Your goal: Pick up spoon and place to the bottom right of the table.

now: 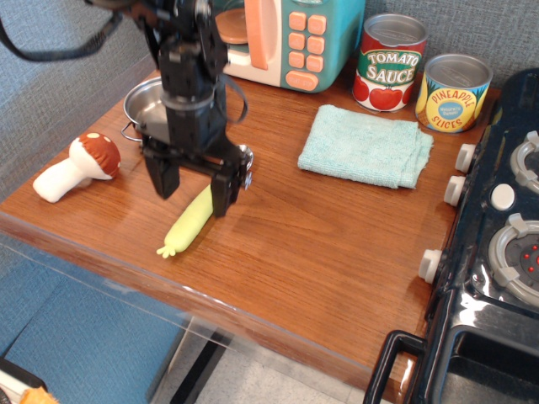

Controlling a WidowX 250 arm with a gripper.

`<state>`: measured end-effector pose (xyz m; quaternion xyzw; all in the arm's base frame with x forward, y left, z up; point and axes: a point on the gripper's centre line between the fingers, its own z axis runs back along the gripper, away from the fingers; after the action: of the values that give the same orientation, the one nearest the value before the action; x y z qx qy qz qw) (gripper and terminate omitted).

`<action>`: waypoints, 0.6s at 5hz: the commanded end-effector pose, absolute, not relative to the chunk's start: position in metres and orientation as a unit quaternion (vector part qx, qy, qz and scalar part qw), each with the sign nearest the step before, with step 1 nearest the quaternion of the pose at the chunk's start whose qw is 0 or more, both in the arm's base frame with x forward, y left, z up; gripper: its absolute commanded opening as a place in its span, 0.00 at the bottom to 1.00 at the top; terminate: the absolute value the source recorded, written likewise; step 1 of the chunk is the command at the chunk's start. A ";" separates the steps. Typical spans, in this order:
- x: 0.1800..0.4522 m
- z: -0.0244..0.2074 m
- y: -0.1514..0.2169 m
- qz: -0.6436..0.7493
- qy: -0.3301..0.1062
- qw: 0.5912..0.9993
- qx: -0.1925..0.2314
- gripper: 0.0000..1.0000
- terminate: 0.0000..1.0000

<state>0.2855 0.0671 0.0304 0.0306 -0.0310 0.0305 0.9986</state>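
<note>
Right, spoon [192,222] lies on the table [320,244] in the lower-left part of the frame, handle running diagonally w/ its nubbed tip toward the front edge; the silver bowl end, up and to the right, is mostly hidden behind the gripper [194,188]. Gripper hangs directly over the spoon's upper half, jaws spread apart, 1 finger on each side of the handle, nothing clamped. Can't tell if the fingertips touch the wood.

Just behind the arm, upper left, sits a steel pot [147,108], partly blocked by the arm. Left of the spoon, near the table's left edge, a toy mushroom [77,167] lies on its side, well apart from the gripper.

Mid-right of the frame: teal cloth [366,145] flat on the wood. Behind it at the top, 2 cans side by side, tomato sauce can [391,62] and pineapple can [454,92]. Toy microwave [286,38] at top center, door closed.

Black toy stove [493,278] fills the right edge, knobs facing the table. Lower-right stretch of wood betw. spoon and stove is bare.
</note>
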 end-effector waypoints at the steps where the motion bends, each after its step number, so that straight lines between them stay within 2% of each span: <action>1: 0.281 0.020 0.072 0.022 -0.032 0.998 0.046 1.00 0.00; 2: 0.282 0.027 0.072 0.027 -0.046 0.998 0.040 0.00 0.00; 3: 0.282 0.032 0.071 0.031 -0.053 0.998 0.035 0.00 0.00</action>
<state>0.2750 0.0633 0.0140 0.0237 -0.0196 0.0298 0.9991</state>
